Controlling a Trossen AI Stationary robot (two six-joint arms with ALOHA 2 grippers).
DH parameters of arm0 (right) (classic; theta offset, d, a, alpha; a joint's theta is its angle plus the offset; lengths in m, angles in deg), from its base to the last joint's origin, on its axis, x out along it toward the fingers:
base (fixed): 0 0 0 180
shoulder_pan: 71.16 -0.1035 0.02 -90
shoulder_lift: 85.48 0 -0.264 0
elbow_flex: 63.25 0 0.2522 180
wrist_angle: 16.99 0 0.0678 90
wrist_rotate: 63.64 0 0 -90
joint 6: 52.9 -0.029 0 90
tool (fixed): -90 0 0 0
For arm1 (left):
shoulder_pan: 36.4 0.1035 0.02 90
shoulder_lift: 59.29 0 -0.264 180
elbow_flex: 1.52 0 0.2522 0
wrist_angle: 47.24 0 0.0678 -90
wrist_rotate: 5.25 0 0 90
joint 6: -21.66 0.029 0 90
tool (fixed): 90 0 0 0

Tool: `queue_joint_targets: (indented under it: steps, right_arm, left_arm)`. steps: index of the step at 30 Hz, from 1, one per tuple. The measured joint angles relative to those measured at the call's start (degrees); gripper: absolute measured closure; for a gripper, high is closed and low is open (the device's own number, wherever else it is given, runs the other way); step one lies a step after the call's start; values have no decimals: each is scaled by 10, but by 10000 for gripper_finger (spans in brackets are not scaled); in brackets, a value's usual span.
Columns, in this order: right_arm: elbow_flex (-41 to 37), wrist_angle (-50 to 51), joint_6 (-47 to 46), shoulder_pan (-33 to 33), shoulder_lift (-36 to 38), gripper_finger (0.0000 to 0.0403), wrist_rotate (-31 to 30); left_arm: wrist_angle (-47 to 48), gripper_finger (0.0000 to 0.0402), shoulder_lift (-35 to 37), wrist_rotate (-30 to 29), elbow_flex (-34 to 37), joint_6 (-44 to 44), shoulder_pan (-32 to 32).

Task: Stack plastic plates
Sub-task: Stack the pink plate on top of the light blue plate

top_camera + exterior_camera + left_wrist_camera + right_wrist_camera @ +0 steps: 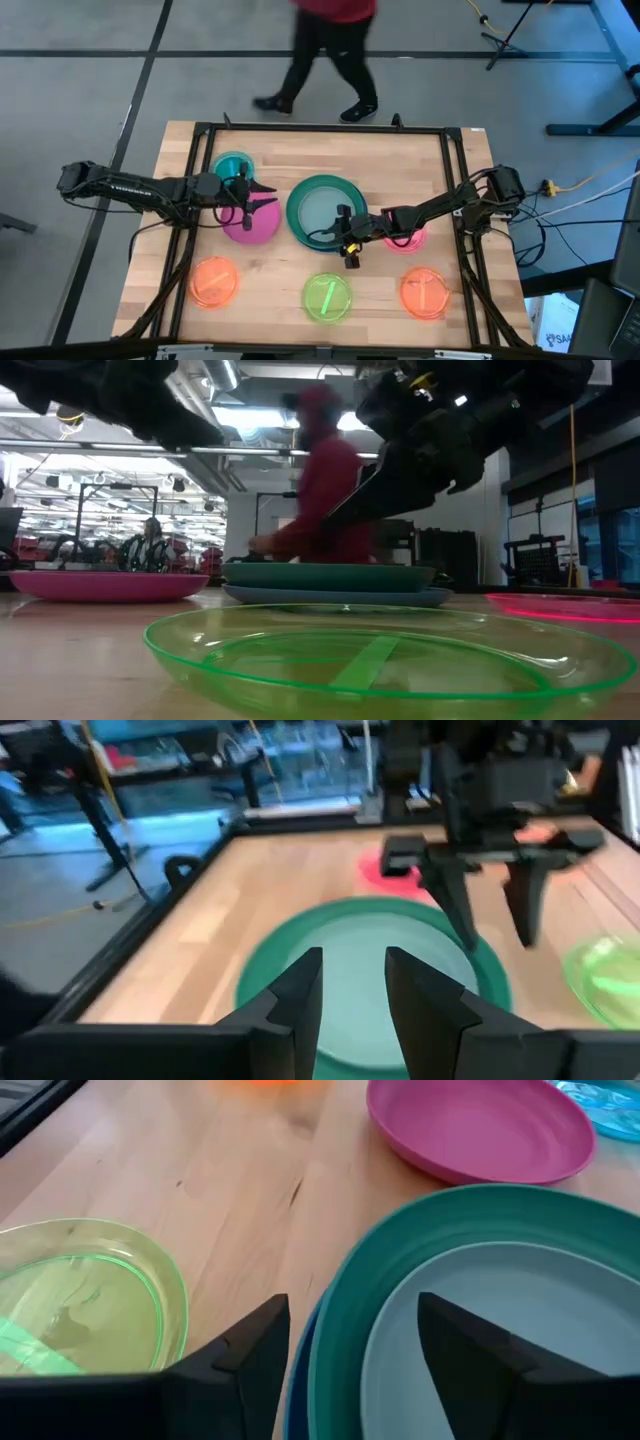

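Note:
A large teal plate [325, 190] sits on a blue plate [298, 1385] at the table's middle, with a grey-blue plate [480, 1330] lying in it. Around this stack rest a magenta plate [250, 225], a cyan plate [232, 166], a red-pink plate [408, 240], a lime plate [327, 297] and two orange plates [213, 282] [425, 292]. My right gripper [345, 238] [355, 1350] is open above the stack's near right rim, one finger over the grey-blue plate and one outside the rim. My left gripper [268, 196] [355, 990] is open above the magenta plate's right edge, pointing at the stack.
A black frame [330, 128] runs along the table's far and side edges. A person [330, 50] walks on the floor beyond the far edge. Bare wood [270, 270] lies between the near row of small plates and the magenta plate.

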Motion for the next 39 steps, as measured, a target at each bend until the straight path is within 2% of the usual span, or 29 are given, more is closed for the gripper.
queue_joint_targets:
  steps: [7, 15, 18, 23, 26, 32, 39]
  right_arm:
    - [0, -4, 0, 0, -4, 189, 6]
    - [0, -15, -3, 0, -4, 189, 24]
    - [0, -15, -3, 0, -4, 189, 24]
    - [0, -15, -4, 0, -4, 189, 4]
    - [0, -13, -2, 0, -4, 189, 3]
    - [0, -14, -2, 0, -4, 189, 4]
    - [-1, -10, -2, 0, -4, 189, 9]
  left_arm:
    - [31, 291, 0, 56, -9, -40, -64]
    - [69, 234, -25, 44, 3, -116, -117]
    - [91, 224, -42, 47, 6, -151, -132]
    - [128, 227, -98, 14, 6, -224, -164]
    - [131, 228, -142, 18, 5, -262, -182]
    - [250, 229, -198, 18, -26, -318, -196]
    - [262, 229, -237, 42, -32, -350, -193]
